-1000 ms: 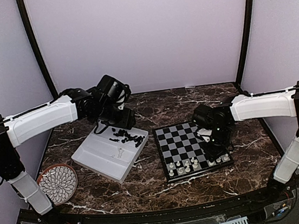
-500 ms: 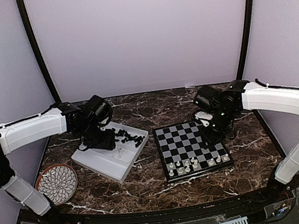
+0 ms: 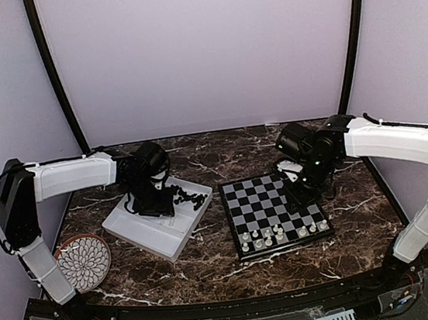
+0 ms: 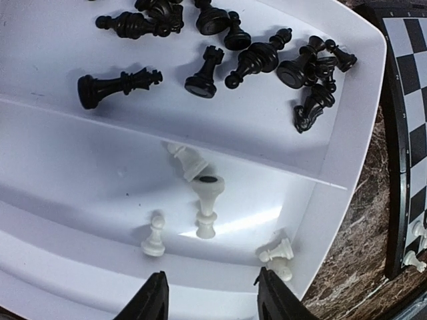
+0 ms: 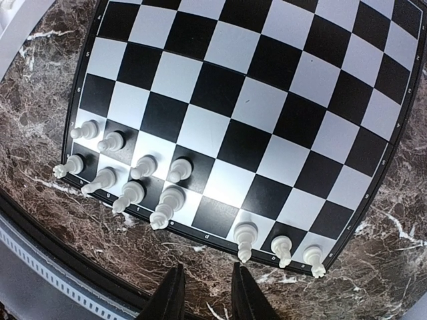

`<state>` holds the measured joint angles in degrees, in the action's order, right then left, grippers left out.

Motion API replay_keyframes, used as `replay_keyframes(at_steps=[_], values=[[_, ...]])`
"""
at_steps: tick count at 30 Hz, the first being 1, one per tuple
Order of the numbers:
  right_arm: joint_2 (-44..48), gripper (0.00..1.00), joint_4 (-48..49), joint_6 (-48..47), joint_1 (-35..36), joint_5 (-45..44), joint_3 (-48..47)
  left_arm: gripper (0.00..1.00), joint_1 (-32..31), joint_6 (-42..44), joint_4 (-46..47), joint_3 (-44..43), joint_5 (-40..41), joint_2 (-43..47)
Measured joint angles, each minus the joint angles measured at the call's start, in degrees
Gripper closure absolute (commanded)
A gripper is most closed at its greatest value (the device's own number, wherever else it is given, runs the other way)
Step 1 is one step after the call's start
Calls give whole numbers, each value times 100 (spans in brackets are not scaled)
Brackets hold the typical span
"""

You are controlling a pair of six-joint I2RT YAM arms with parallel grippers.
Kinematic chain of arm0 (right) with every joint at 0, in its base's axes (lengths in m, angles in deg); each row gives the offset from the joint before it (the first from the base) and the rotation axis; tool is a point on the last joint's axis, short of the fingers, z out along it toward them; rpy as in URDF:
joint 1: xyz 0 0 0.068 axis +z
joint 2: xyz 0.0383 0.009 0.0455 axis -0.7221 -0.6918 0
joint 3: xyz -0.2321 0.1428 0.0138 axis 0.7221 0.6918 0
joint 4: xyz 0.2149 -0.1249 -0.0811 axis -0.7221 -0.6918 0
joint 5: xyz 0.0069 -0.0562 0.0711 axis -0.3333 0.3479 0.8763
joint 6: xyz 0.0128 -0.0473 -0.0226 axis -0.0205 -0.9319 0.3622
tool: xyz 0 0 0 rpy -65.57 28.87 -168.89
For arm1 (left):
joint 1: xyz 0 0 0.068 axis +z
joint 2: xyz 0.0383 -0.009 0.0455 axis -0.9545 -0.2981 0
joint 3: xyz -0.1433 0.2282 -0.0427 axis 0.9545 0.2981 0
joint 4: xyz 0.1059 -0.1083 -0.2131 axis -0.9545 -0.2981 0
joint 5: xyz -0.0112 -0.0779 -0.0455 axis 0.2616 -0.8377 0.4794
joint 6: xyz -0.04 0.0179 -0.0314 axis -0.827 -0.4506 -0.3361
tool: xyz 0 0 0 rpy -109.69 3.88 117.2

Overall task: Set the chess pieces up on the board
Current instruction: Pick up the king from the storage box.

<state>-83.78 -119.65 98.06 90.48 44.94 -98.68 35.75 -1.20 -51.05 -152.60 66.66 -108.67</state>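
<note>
Marble tabletop holds the white tray; left gripper, jaws spread and empty, hangs above it, nearest white chess piece at twelve o'clock, lying twelve-to-six.

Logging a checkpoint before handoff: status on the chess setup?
Left gripper open, empty, over tray. Right gripper open, empty, over board. White pieces partly placed; black pieces in tray. Nothing in the way.
</note>
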Motion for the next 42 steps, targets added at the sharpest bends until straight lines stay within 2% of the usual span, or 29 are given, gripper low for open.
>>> replay_keyframes(at_steps=[6, 19, 25, 28, 35, 38, 42], values=[[4, 74, 7, 24, 0, 13, 9, 57, 4, -199, -15, -350, 0, -636], [28, 74, 4, 85, 0, 15, 20, 67, 39, -446, 24, -623, 173, -1274], [28, 74, 4, 85, 0, 15, 17, 75, 63, -461, 103, -684, 221, -1353], [22, 75, 4, 72, 0, 17, 17, 85, 76, -459, 170, -699, 232, -1421], [-46, 75, 13, 2, 0, 28, -79, 98, 107, -470, 105, -752, 216, -1414], [-46, 75, 33, -42, 0, 81, -184, 100, 114, -575, -37, -752, 214, -1246], [-55, 73, 203, -79, 0, 258, -422, 100, 114, -874, -199, -752, 181, -511]])
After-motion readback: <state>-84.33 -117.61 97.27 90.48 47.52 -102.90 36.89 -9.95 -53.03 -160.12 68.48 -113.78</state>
